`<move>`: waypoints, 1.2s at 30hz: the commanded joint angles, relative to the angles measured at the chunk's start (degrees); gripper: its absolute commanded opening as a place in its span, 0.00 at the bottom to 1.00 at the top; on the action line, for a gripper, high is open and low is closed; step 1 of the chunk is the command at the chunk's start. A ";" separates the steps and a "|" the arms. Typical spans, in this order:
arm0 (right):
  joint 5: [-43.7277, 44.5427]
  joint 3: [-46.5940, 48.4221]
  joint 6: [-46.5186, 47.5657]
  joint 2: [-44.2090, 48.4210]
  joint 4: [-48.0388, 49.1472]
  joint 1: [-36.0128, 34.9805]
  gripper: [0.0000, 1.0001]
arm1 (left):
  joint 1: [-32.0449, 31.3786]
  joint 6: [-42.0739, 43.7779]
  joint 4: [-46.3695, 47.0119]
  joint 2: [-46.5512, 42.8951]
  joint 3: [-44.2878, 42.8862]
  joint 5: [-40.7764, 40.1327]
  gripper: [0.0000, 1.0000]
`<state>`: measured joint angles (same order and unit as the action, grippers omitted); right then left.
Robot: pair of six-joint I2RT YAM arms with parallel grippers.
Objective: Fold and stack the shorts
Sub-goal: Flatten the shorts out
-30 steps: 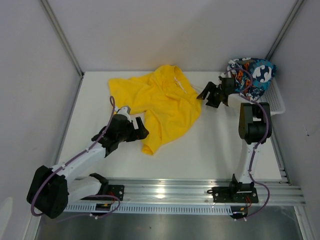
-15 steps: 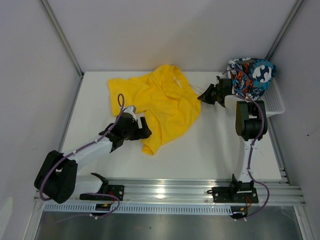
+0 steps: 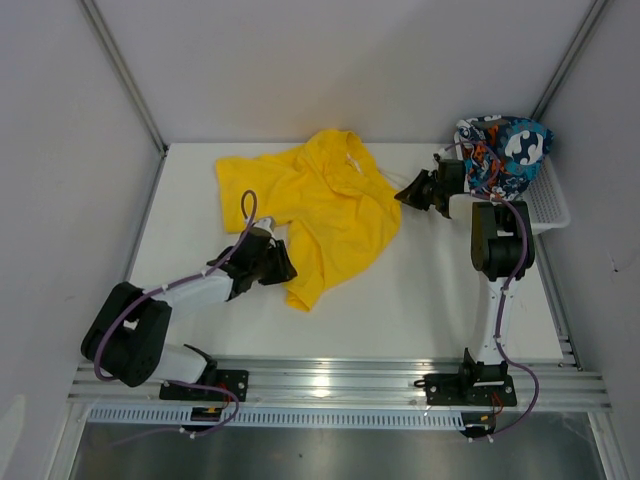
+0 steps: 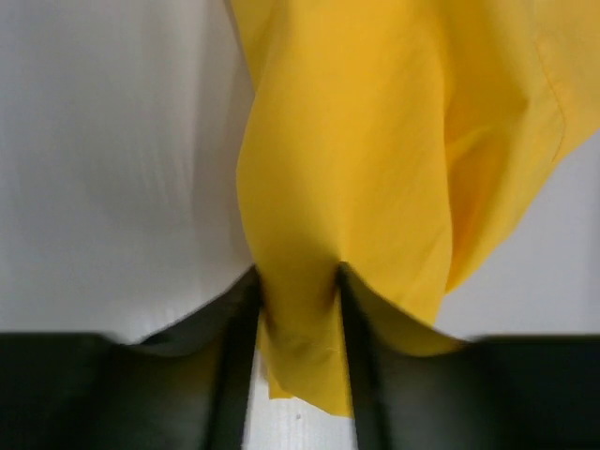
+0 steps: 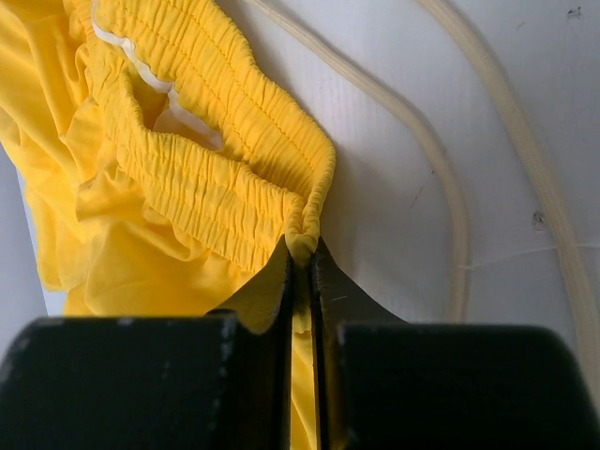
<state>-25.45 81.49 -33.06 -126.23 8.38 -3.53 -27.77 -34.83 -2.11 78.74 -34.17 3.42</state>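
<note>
The yellow shorts are lying rumpled on the white table, filling the upper middle of the frame. The left gripper is reaching in from the lower left and meeting the cloth's lower left edge. The right gripper is meeting the cloth's right edge, just right of centre; from up here its jaws are too small to read. The printed shorts are sitting bunched in the white basket at the upper right.

Left gripper: yellow shorts filled the jaw gap and the room to its right, bare table to its left. Right gripper: drawstring crossed the table right of the jaws, yellow cloth lay to their left.
</note>
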 commanded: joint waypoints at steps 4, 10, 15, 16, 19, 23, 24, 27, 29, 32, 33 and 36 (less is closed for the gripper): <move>-0.91 -1.60 -0.43 1.69 3.40 -0.16 0.00 | 2.37 -4.45 9.40 -0.61 0.95 8.35 0.04; 0.74 -1.87 0.80 2.92 1.47 -0.25 0.00 | 2.28 2.20 -4.89 -0.95 -8.00 -6.51 0.00; 3.48 -1.78 1.68 4.24 -1.35 -0.25 0.00 | -0.71 6.61 -27.91 1.06 -24.61 -32.67 0.00; 3.65 -1.78 1.77 4.50 -1.61 -0.34 0.00 | -0.53 7.49 -28.82 2.11 -28.02 -35.91 0.00; 4.88 -1.34 2.82 5.29 -3.63 -0.69 0.00 | 1.22 8.11 -28.65 3.17 -29.98 -37.43 0.19; 5.76 -1.60 3.18 6.26 -5.39 -0.86 0.00 | 6.57 7.23 -27.78 7.47 -33.14 -39.63 0.60; 5.85 -1.78 3.35 6.61 -5.48 -0.86 0.00 | 7.98 6.88 -28.38 8.35 -34.54 -39.98 0.73; 5.85 -2.48 3.35 7.67 -5.57 -0.86 0.00 | 12.56 6.88 -29.17 10.99 -37.27 -36.31 0.76; 5.85 -2.83 3.61 8.19 -5.74 -0.86 0.00 | 13.27 6.35 -30.06 10.82 -37.89 -35.50 0.77; 6.29 -3.01 3.70 8.90 -5.83 -0.69 0.00 | 13.27 5.74 -26.12 5.83 -31.60 -27.88 0.78; 6.29 -2.92 3.70 9.07 -5.92 -0.69 0.00 | 13.27 5.22 -23.58 2.24 -28.09 -25.24 0.78; 6.20 -2.74 3.62 8.99 -6.27 -0.51 0.00 | 13.18 1.62 -19.87 -5.05 -19.73 -16.45 0.78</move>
<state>-20.01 78.65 -30.81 -120.53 2.04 -4.16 -14.33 -29.69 -26.39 81.17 -58.85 -22.17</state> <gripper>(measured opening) 0.057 0.780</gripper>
